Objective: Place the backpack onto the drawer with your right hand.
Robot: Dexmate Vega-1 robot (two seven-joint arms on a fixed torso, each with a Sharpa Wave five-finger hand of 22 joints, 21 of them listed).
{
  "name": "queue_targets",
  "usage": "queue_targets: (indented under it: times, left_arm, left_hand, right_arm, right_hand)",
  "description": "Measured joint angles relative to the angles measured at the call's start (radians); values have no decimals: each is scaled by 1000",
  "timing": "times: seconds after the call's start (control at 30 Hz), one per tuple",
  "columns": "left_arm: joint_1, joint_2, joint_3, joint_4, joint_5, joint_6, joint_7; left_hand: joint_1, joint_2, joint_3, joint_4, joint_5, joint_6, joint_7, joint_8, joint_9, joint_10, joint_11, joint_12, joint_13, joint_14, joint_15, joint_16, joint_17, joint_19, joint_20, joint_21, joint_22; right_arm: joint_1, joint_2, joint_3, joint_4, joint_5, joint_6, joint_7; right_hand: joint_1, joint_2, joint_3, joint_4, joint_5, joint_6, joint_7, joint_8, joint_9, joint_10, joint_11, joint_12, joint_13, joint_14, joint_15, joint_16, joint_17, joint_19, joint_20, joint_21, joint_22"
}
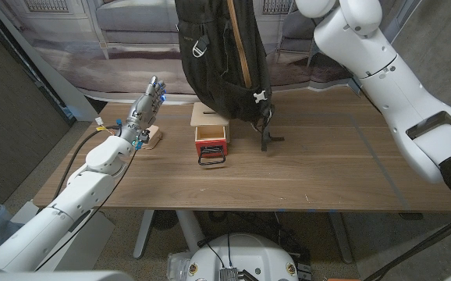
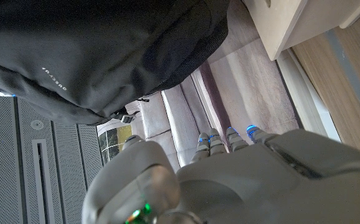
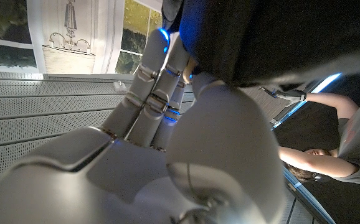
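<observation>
backpack (image 1: 222,55): black, hanging upright over the table's far middle, at 12 o'clock from the drawer; its base sits on or just above the drawer's top, and contact cannot be told. A white clip hangs at its lower right, a grey ring on its front. In the left wrist view the backpack (image 2: 86,56) shows as dark fabric with small pale lettering.
drawer (image 1: 210,137): small wooden box with a red front and a black wire handle, its front pulled out toward the robot. It stands on the table just under the backpack.
right hand (image 3: 167,93): seen in the right wrist view, its fingers (image 3: 158,68) reach up into dark backpack material and curl against it, gripping the backpack's top. In the head view the right arm (image 1: 381,70) rises from 3 o'clock up past the frame's top edge.
left hand (image 1: 146,109): raised above the table at 9 o'clock from the drawer, fingers pointing up and held close together, nothing in them. In the left wrist view the left hand (image 2: 230,180) shows blue-lit fingertips (image 2: 253,130) reaching out straight.
block (image 1: 152,139): small pale wooden piece on the table, just below the left hand.
strap (image 1: 269,134): thin black strap at 3 o'clock from the drawer, hanging from the backpack's lower corner.
table (image 1: 327,164): dark wood.
person (image 3: 329,155): in the right wrist view, an arm stretched out, pale top.
</observation>
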Motion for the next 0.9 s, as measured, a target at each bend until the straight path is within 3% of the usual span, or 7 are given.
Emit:
queue_targets:
  times: [0.43,0.9]
  left_arm:
    - [9,-2,-1,-4,0,-2,5]
    - [-13,-3,13,6,2,7,0]
  left_hand:
    - [0,0,-4,4,0,0,0,0,0,0,0,0,0,-3,3,0,0,0,0,0,0]
    - [5,5,-4,4,0,0,0,0,0,0,0,0,0,-3,3,0,0,0,0,0,0]
  right_arm:
    - [6,17,-21,33,15,14,-13]
    - [-45,-8,-18,34,46,36,-29]
  right_hand:
    - [0,0,0,0,0,0,0,0,0,14,-3,-17,-14,3,-4,-7,-4,-9,5,8,-10]
    - [0,0,0,0,-1,0,0,0,0,18,1,-29,-19,3,-4,-15,-8,-9,5,15,-19]
